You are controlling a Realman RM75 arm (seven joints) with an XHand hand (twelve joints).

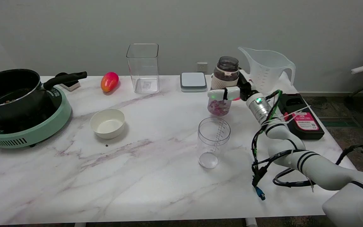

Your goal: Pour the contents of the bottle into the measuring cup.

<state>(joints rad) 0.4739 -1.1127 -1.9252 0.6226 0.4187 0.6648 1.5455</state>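
Nearest, at lower centre, stands the clear measuring cup point(213, 144), nothing in it. Just above it, the right hand point(232, 91) wraps its fingers around the upright bottle point(223, 86), which holds pink pieces. At left, a white bowl point(107, 123) and a dark pot point(9, 90).

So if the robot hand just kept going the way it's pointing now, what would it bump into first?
The robot hand points left and already grips the bottle. Beyond that, the way looks free; the grey-lidded box seems farther back, though depth is unclear.
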